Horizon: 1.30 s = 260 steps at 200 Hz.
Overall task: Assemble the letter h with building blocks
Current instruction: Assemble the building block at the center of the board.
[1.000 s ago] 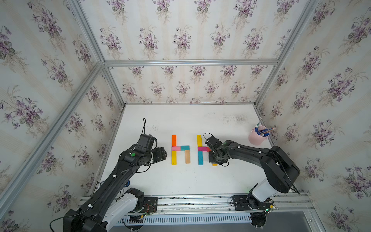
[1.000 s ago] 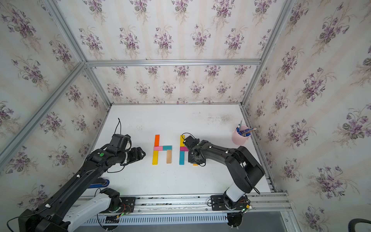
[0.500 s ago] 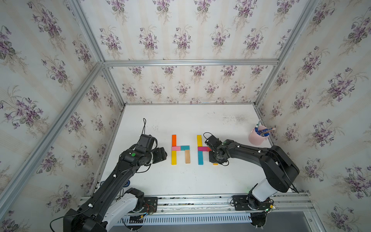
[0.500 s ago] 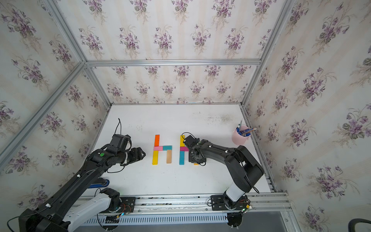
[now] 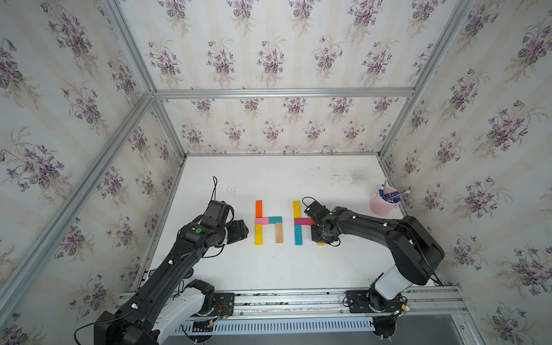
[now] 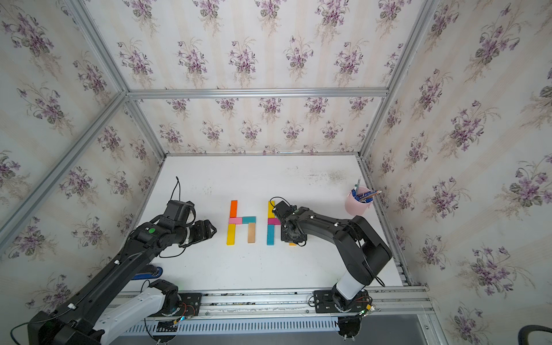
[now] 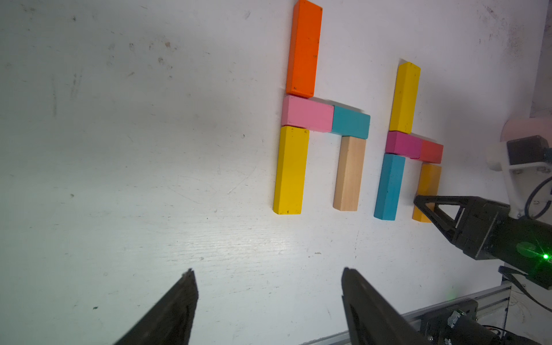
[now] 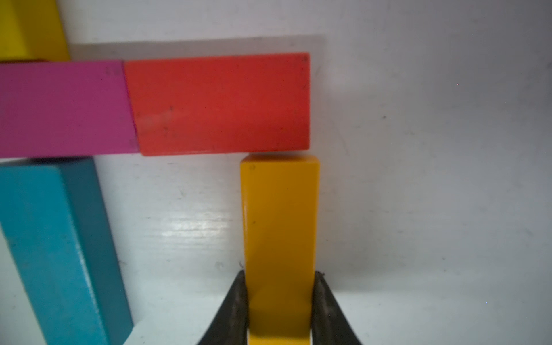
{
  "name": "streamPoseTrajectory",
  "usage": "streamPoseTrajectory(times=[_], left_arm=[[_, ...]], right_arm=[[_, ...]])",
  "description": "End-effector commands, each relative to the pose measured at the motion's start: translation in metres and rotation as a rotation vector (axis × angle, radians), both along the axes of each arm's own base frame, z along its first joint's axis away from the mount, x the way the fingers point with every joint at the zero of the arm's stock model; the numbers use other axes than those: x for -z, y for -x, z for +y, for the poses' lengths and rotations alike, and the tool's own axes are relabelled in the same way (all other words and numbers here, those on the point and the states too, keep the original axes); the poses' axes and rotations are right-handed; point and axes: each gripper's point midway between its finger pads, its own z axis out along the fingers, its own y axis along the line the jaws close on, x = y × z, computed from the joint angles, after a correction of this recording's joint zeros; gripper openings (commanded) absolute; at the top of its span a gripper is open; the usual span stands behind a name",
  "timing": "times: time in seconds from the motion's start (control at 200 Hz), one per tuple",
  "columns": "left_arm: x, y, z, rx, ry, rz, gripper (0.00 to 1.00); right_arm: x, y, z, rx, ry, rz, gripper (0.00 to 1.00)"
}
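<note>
The amber block (image 8: 279,239) lies flat on the worktop (image 8: 418,179). Its far end sits just under the outer end of the red block (image 8: 221,104), making the short right leg of the second h. Whether the two touch or stand a hair apart cannot be told. The right hand (image 8: 280,276) is closed on the block's near end, one finger on each long side.

It is a small painted wooden bar, and I judge it light, stiff and not fragile. Its glossy paint could slip in the pinch, so the long flat sides are the place to hold it, as here. Its neighbours look just as light. A sideways nudge on release would likely shift the red block and the magenta block (image 8: 62,107) joined to it.

The right wrist view shows the grip and the joint closely, but not the whole letter. The left wrist view shows that letter's stem of yellow block (image 7: 404,97) and blue block (image 7: 389,186), with the finished h (image 7: 307,113) alongside. It also shows the left hand (image 7: 268,271) spread open and empty above bare worktop. In both top views the right arm covers nearly all of the amber block.
</note>
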Motion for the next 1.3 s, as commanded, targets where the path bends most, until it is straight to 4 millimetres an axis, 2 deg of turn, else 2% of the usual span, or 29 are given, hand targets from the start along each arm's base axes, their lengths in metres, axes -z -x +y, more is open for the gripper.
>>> streamPoseTrajectory(times=[0.0, 0.185, 0.31, 0.375, 0.614, 0.799, 1.014, 1.209, 1.294], left_arm=[[-0.001, -0.004, 0.0, 0.004, -0.007, -0.017, 0.78], [-0.002, -0.003, 0.001, 0.004, -0.007, -0.02, 0.78], [-0.002, -0.002, 0.001, 0.001, -0.007, -0.018, 0.78], [-0.002, -0.002, 0.001, 0.001, -0.007, -0.018, 0.78], [-0.004, -0.003, 0.001, 0.002, -0.005, -0.022, 0.78], [-0.006, -0.004, 0.001, 0.003, -0.005, -0.025, 0.78], [-0.007, -0.004, 0.002, 0.001, -0.008, -0.027, 0.78], [-0.009, -0.005, 0.001, 0.002, -0.007, -0.028, 0.78], [-0.01, -0.006, 0.001, 0.003, -0.009, -0.03, 0.78]], right_arm=[[0.003, 0.002, 0.001, -0.006, 0.001, 0.015, 0.22], [0.004, 0.003, 0.001, -0.006, -0.003, 0.019, 0.23], [0.003, 0.003, 0.0, -0.005, 0.004, 0.017, 0.47], [0.001, 0.002, 0.0, -0.006, 0.0, 0.011, 0.54], [-0.011, -0.003, 0.007, -0.018, -0.038, -0.018, 0.7], [-0.014, -0.014, 0.009, -0.014, -0.081, -0.031, 0.77], [-0.011, -0.023, 0.011, -0.01, -0.114, -0.028, 0.77], [-0.007, -0.027, 0.018, -0.015, -0.128, -0.017, 0.66], [-0.008, -0.028, 0.019, -0.015, -0.128, -0.017, 0.64]])
